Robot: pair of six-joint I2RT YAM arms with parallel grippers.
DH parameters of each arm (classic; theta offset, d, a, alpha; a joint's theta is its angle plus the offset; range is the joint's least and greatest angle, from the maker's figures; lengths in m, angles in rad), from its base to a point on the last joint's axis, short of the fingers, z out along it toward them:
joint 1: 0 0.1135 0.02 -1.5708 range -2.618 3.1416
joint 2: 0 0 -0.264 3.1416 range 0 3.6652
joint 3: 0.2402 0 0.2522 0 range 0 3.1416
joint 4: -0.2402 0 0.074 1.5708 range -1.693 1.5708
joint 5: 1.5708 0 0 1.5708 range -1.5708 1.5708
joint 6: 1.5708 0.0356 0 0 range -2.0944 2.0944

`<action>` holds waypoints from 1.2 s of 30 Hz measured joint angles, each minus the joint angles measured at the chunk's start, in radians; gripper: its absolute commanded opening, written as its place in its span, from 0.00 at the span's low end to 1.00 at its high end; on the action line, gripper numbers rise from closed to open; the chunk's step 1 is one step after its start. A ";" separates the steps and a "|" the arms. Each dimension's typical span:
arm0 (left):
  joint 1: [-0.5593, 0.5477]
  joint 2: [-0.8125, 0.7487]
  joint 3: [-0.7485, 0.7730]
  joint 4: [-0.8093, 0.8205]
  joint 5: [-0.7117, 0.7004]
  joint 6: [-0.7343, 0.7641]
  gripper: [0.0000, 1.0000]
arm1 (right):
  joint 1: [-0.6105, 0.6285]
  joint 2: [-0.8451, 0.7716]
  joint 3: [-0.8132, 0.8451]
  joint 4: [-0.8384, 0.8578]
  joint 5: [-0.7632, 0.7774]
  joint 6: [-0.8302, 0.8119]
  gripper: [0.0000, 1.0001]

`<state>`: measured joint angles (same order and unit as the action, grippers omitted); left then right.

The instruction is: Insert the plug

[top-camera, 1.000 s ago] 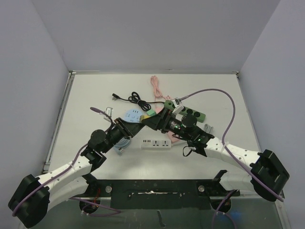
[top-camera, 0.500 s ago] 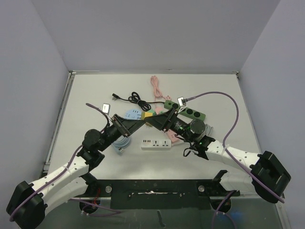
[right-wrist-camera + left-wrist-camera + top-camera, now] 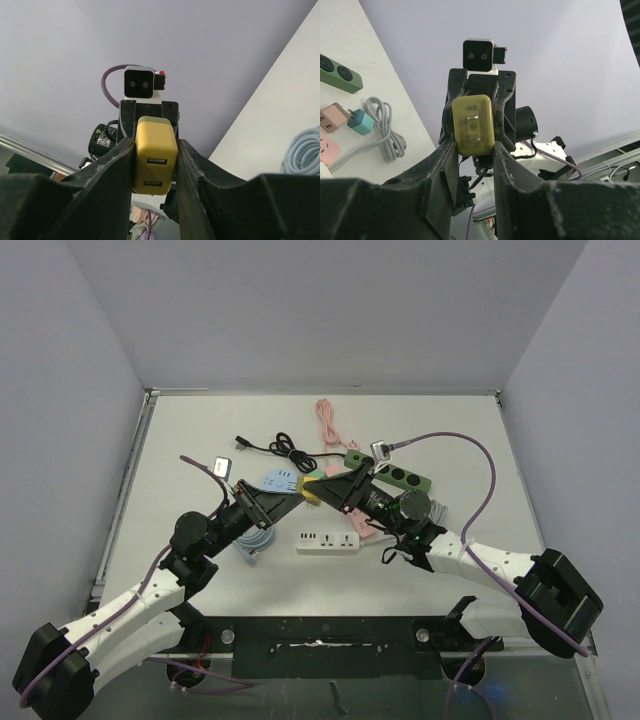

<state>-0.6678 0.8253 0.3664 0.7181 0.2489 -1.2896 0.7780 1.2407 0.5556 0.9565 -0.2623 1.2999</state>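
Note:
The plug is a yellow USB charger block, held in the air above the table's middle by both grippers. My left gripper reaches in from the left and is shut on it; in the left wrist view the plug shows its two metal prongs between the fingers of my left gripper. My right gripper comes from the right and is shut on the same plug, whose two USB ports face the right wrist camera. My right gripper presses both its sides. A white power strip lies on the table just below.
A green power strip lies at the right rear, with a pink cable and a black cable behind. A pink strip, a teal adapter and a grey cord lie together. A light blue coil lies near the left arm.
My right gripper has closed from wide open onto the yellow plug that my left gripper holds. Both arms shifted slightly, then settled.

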 measured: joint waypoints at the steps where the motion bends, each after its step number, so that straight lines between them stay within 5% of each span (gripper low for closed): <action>1: 0.001 -0.001 0.000 -0.001 0.000 0.002 0.31 | -0.001 0.005 0.000 0.010 -0.006 0.008 0.21; 6: 0.001 -0.029 0.004 -0.064 0.002 0.059 0.56 | -0.021 0.016 0.000 0.024 -0.045 -0.002 0.14; 10: 0.000 -0.090 0.050 -0.283 -0.053 0.192 0.62 | -0.097 -0.013 -0.010 -0.089 -0.079 -0.089 0.13; 18: 0.001 -0.168 0.212 -0.827 -0.336 0.539 0.63 | -0.208 -0.155 0.066 -0.746 -0.020 -0.541 0.13; 23: 0.001 -0.177 0.262 -1.028 -0.421 0.670 0.63 | -0.208 -0.130 0.154 -1.065 0.065 -0.756 0.12; 36: 0.001 -0.183 0.266 -1.149 -0.396 0.736 0.63 | -0.135 0.146 0.335 -1.323 0.285 -0.946 0.09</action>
<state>-0.6666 0.6422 0.6319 -0.4309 -0.1471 -0.5537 0.6434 1.3872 0.8902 -0.3660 0.0227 0.3534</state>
